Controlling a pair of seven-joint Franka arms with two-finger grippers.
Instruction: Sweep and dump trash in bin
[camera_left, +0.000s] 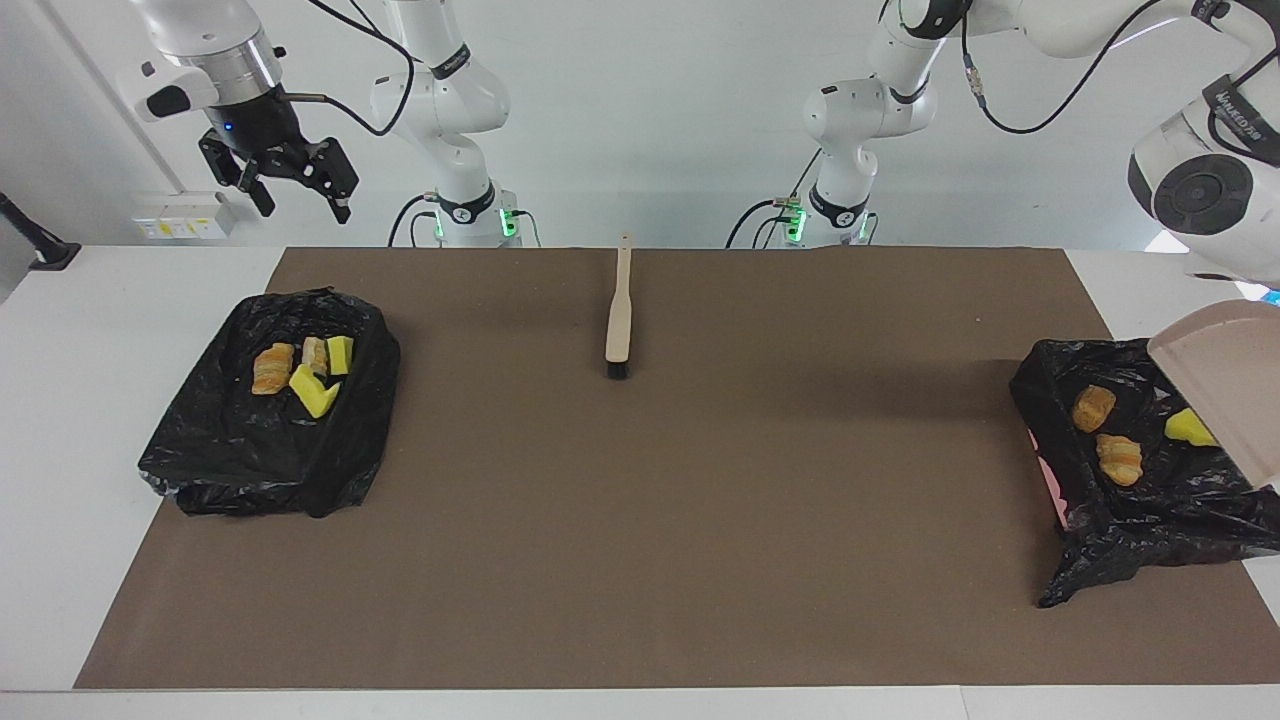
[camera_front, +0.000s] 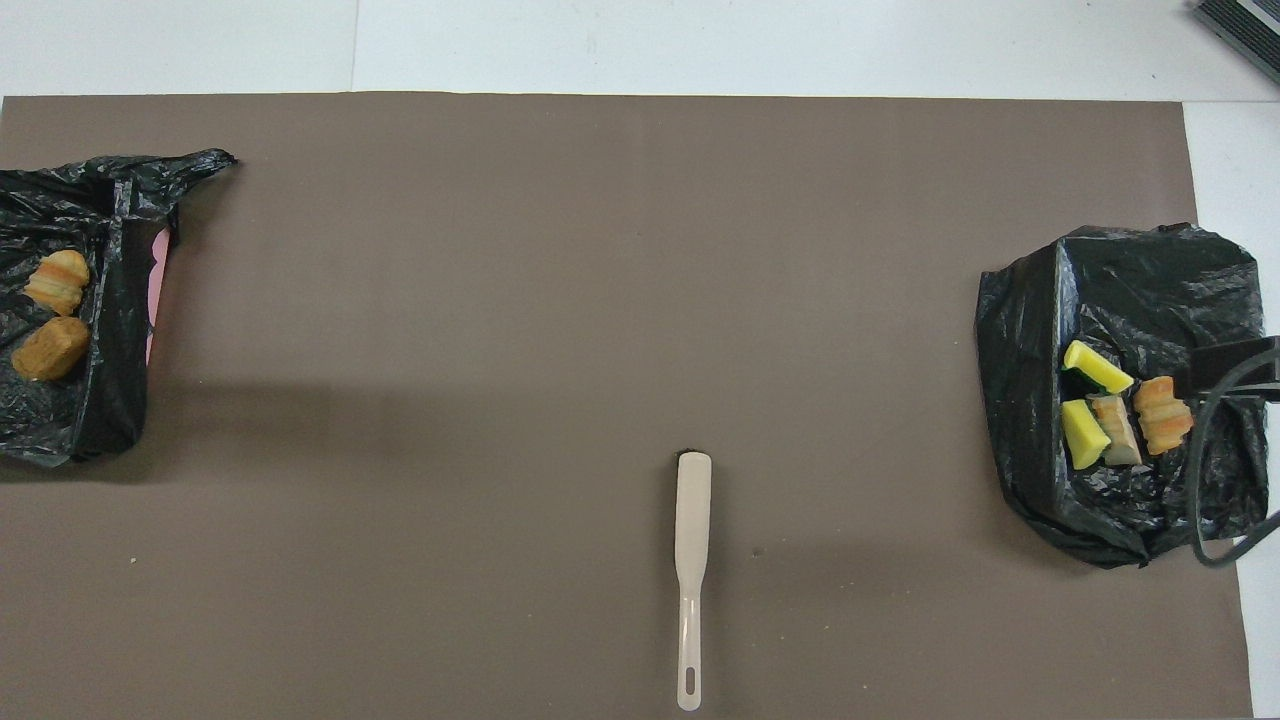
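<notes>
A white table (camera_left: 60, 420) carries a wide brown mat (camera_left: 640, 520) across its middle. A plain white wall (camera_left: 650, 120) rises at its back, with a small white outlet box (camera_left: 185, 215) mounted low on it. Lighting is bright and even.

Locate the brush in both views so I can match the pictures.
Facing view: the brush lies at the top middle of the mat, bristles pointing down the picture.
Overhead view: the brush lies at the bottom middle, its handle's hole lowest.
Shared landmark: the bin with four trash bits, at the right arm's end.
</notes>
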